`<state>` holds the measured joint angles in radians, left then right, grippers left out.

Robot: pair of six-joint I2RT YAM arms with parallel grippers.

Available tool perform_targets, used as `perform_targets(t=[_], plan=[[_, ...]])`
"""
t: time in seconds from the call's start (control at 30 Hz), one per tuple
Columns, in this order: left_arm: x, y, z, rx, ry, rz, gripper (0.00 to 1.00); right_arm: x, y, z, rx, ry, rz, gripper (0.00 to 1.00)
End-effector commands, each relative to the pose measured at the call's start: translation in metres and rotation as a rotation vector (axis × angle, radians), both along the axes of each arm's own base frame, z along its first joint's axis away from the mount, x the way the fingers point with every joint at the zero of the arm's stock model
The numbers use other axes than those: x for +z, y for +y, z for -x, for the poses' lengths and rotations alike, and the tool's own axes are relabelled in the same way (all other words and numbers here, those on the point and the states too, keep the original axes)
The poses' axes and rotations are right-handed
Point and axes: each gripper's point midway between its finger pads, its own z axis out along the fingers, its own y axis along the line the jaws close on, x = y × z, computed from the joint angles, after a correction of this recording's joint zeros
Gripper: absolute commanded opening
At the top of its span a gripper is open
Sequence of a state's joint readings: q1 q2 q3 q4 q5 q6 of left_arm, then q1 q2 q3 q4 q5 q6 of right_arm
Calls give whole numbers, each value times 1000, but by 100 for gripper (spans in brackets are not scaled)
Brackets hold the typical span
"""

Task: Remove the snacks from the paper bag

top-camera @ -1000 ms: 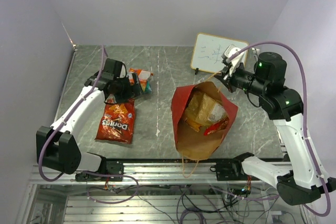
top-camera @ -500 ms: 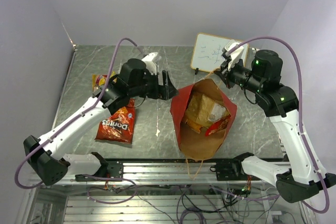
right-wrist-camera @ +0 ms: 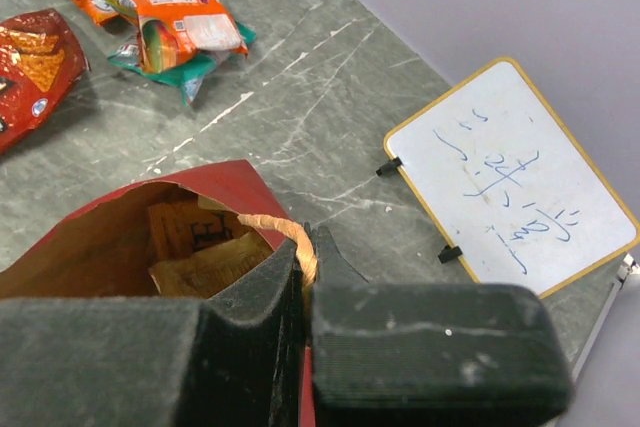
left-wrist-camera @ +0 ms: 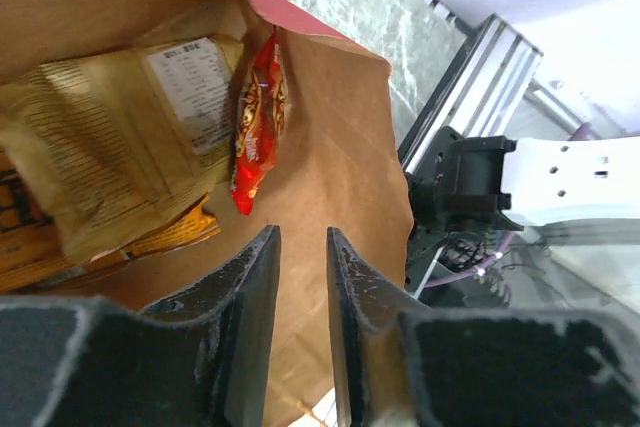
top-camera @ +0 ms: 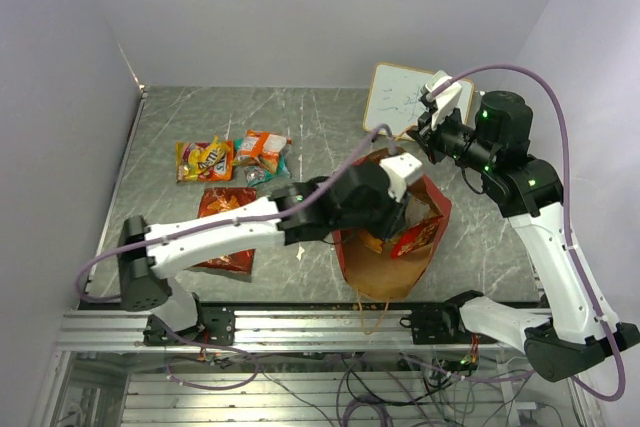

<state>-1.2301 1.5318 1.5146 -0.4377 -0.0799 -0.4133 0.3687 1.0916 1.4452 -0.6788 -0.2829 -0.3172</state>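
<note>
My right gripper [right-wrist-camera: 305, 247] clamps the cord handle [right-wrist-camera: 275, 227] of the paper bag [right-wrist-camera: 90, 247]. My left gripper [left-wrist-camera: 303, 237], slightly parted and empty, hangs over the bag's mouth, a red chip bag [left-wrist-camera: 258, 117] at 11 o'clock.

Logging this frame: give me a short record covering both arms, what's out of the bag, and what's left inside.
left gripper: open, empty, over the mouth of the paper bag
right gripper: shut on the bag's cord handle
out on table: M&M's packet, orange-teal pack, Doritos bag
inside bag: tan-brown chip bag, small red packet, orange pack partly underneath
other: whiteboard beyond the bag
</note>
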Motion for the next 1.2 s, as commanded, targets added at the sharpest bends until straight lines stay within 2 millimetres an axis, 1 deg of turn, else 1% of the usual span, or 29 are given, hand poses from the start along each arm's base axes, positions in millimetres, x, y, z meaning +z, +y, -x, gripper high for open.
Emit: perform_targets(t=[0.0,0.1,0.2,0.3,0.37,0.4,0.5,0.57,0.6,0.67,0.73,0.87,1.03,1.17], plan=[[-20,-17,-6,32,-81,-100,34,14,-4,0,-3,-55,22,0],[-45,-18,-15,83,-75,-163,28,18,-3,2,2,-65,12,0],[-68,-20,-20,93,-81,-229,27,22,-2,3,5,-73,-2,0],[-92,-19,-30,138,-92,-309,26,25,-3,4,4,-79,-2,0],[-103,-19,-35,153,-109,-354,30,25,-4,4,3,-83,5,0],[-108,-18,-39,166,-116,-376,35,25,-5,4,4,-84,10,0],[-121,-14,-47,213,-128,-454,44,25,-6,4,-2,-88,17,0],[-127,-11,-51,235,-136,-486,54,26,-6,4,-4,-88,12,0],[-130,-9,-53,248,-139,-502,60,27,-6,5,-5,-89,9,0],[-134,-5,-57,277,-151,-530,66,28,-5,5,-3,-87,1,0],[-136,-1,-61,302,-159,-553,70,29,-5,6,-2,-87,-3,0],[-135,5,-69,351,-181,-581,77,31,-5,5,-3,-89,-1,0],[-143,20,-86,428,-166,-623,79,33,-4,4,1,-91,1,0],[-144,23,-97,457,-186,-636,81,32,-3,4,6,-88,-4,0]])
